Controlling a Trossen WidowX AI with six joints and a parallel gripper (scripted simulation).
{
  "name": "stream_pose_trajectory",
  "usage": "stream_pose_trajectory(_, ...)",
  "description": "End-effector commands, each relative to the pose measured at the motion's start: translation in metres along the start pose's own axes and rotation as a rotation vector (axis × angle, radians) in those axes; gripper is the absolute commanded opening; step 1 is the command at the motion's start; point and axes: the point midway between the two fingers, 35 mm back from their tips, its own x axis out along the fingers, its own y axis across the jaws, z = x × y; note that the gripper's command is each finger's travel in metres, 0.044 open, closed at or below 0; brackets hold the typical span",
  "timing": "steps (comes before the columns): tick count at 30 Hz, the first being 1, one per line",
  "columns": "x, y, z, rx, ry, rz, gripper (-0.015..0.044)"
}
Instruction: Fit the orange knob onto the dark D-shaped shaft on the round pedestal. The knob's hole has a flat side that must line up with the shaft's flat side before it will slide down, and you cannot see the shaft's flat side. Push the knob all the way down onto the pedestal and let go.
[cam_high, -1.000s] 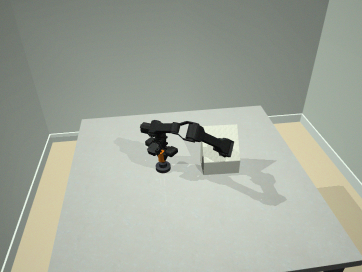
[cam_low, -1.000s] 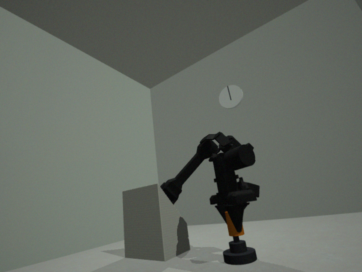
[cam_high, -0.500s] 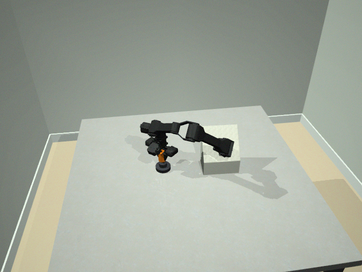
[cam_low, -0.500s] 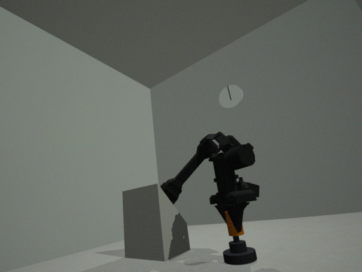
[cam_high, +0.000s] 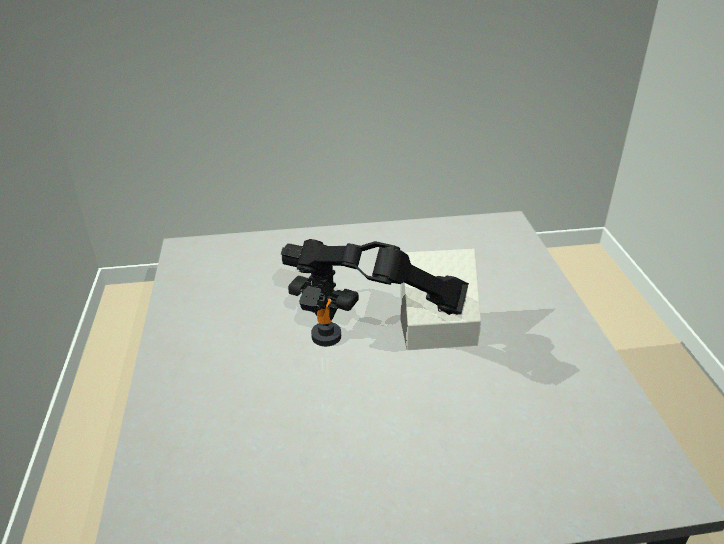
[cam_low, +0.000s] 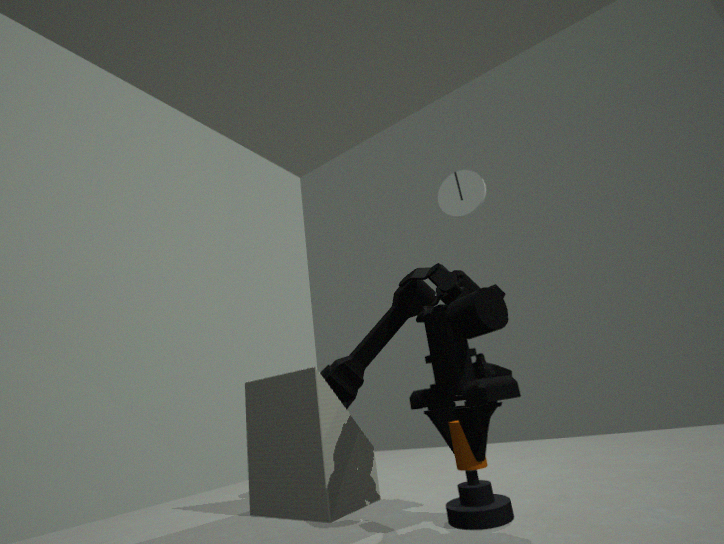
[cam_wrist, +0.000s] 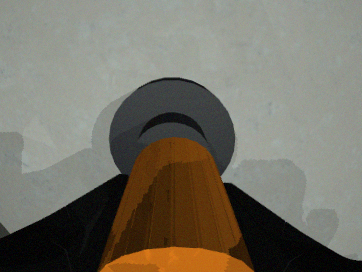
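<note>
The orange knob (cam_high: 324, 314) (cam_low: 464, 450) (cam_wrist: 175, 200) is upright, or nearly so, between the fingers of my gripper (cam_low: 468, 453) (cam_wrist: 175, 188), which is shut on it. The round dark pedestal (cam_high: 326, 336) (cam_low: 479, 514) (cam_wrist: 125, 115) stands on the table below. In the exterior view a short length of the dark shaft (cam_low: 471, 477) shows between the knob's bottom and the pedestal's raised collar, so the knob sits high at the shaft's top, not down on the pedestal. The knob's hole and the shaft's flat side are hidden.
A pale block (cam_high: 443, 335) (cam_low: 283, 450) carries the arm's base (cam_high: 449, 294) (cam_low: 343, 379), to the right of the pedestal in the top view. The grey table (cam_high: 362, 438) lies under everything. The arm reaches over from the block, above the pedestal.
</note>
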Motion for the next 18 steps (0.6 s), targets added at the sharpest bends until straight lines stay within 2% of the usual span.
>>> stream_pose_trajectory(1, 0.0016, 0.0026, -0.0025, -0.006, -0.003, 0.001, 0.0)
stream_pose_trajectory(18, 0.0032, 0.0021, -0.0019, -0.006, -0.003, 0.001, 0.0)
